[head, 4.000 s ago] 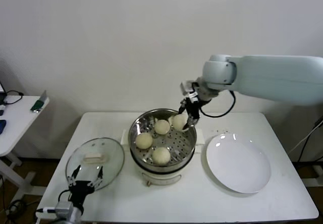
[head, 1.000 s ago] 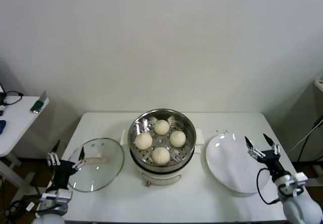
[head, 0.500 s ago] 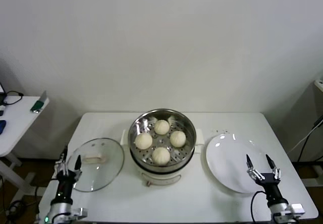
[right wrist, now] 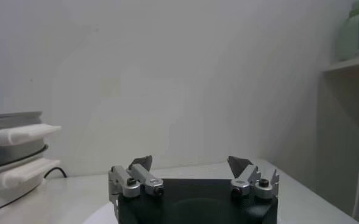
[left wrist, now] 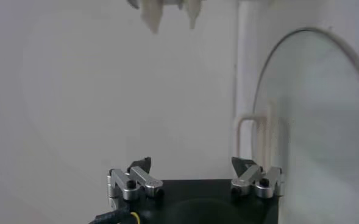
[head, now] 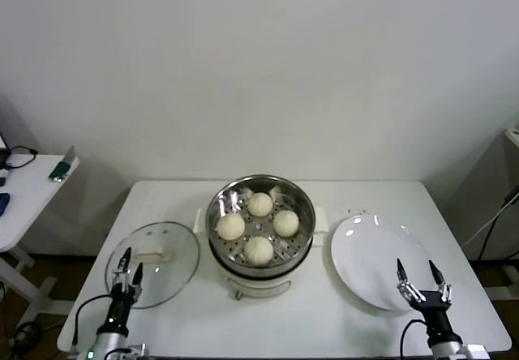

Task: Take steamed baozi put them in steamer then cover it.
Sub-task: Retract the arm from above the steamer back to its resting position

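Now: left gripper (head: 127,263) low, open | right gripper (head: 422,278) low, open

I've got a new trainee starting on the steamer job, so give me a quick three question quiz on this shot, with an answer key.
1. True or false: the cover sits on the steamer.
2. How many steamed baozi lie in the steamer? A) two B) three C) four
3. Fill in: the white plate holds ____.

Key
1. False. The cover lies on the table, on the robot's left of the steamer, which stands uncovered.
2. C.
3. Nothing. The left gripper by the cover's near edge and the right gripper by the plate's near edge both stand open, holding nothing.
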Robot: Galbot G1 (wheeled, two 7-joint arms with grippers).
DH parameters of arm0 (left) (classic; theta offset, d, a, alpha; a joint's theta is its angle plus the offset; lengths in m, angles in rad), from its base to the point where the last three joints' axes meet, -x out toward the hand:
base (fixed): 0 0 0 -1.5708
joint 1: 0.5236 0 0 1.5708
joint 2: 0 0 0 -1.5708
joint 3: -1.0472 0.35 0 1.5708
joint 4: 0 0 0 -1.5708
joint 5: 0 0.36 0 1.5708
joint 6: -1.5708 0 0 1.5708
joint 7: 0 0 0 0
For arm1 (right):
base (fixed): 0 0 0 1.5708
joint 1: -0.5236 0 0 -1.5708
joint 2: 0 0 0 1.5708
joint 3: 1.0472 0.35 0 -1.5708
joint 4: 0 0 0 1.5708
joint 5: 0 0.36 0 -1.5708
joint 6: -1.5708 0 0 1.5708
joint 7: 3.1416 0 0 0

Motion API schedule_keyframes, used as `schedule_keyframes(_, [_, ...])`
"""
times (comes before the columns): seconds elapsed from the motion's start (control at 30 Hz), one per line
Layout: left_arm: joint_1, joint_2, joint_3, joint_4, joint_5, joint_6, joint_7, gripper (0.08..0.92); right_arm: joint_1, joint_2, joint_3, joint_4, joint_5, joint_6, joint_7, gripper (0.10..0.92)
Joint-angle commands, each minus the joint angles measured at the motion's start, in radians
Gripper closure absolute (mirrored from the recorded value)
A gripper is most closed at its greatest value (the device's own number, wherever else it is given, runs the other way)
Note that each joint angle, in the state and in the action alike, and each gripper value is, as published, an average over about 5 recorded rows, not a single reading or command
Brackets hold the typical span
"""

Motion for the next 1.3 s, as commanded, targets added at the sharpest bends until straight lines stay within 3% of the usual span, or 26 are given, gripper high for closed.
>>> schedule_keyframes(0.03, [-0.08, 0.004, 0.03, 0.101, 0.029, -0.001, 0.016, 0.177, -0.015, 0.021, 0.008, 0.009, -0.011, 0.006, 0.001, 0.203])
schedule_keyframes(0.33, [-0.161, 0.011, 0.059, 0.139, -0.003, 0.059, 0.069, 0.177, -0.019, 0.023, 0.012, 0.013, -0.02, 0.007, 0.001, 0.203])
schedule_keyframes(0.73, [-0.181, 0.002, 0.08, 0.141, -0.013, 0.136, 0.095, 0.198, -0.015, 0.037, 0.004, -0.001, -0.035, 0.019, 0.003, 0.203])
schedule_keyframes(1.3, [-0.179, -0.012, 0.077, 0.137, -0.019, 0.142, 0.099, 0.675, -0.01, 0.041, 0.003, -0.002, -0.042, 0.03, 0.0, 0.203])
